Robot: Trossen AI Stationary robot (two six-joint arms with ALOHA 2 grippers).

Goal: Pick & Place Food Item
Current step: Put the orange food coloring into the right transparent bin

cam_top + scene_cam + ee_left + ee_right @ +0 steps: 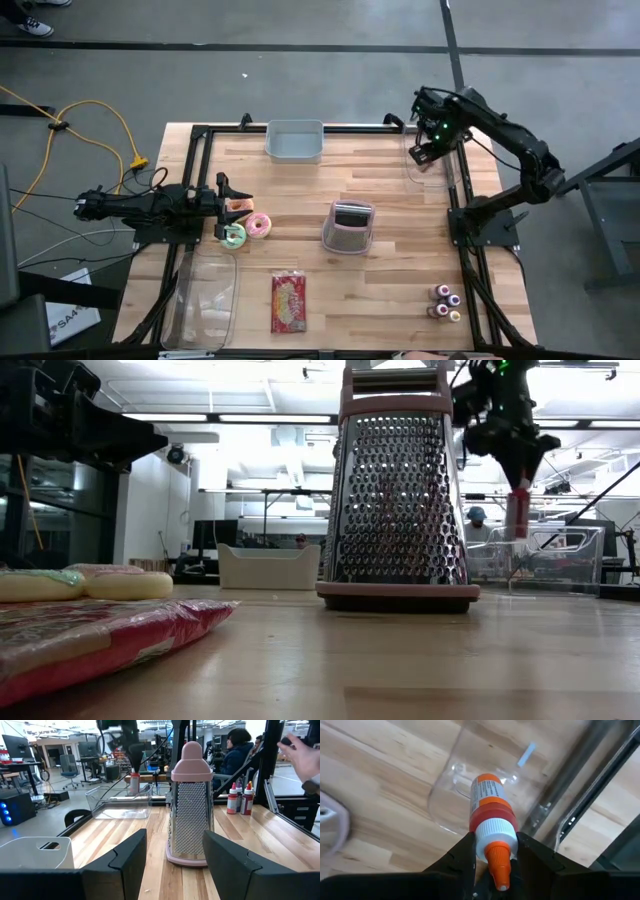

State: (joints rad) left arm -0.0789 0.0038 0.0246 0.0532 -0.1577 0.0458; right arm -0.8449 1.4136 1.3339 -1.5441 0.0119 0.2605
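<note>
The small bottle (490, 815), red-orange with a white collar and orange tip, sits clamped between the two fingers of the right hand (492, 857), held above a clear plastic bin (455, 795) at the worktop's (400, 260) far right corner. In the right wrist view the fingers press the white collar from both sides; the bottle's base is hidden behind its own body. In the low view the bottle (517, 512) hangs upright under the right hand (519, 480), with the clear bin (560, 560) behind and below it; whether it is already inside the walls cannot be told. From above, the bottle is too small to make out beneath the right hand (428, 150).

The left hand (228, 203) rests at the worktop's left edge, fingers (125, 860) partly open, holding nothing, close to two donuts (246, 230). A pink grater (348, 226) stands mid-worktop, a grey tub (295, 141) at the far edge, a red packet (288, 302) near the front, and several small bottles (446, 302) at front right.
</note>
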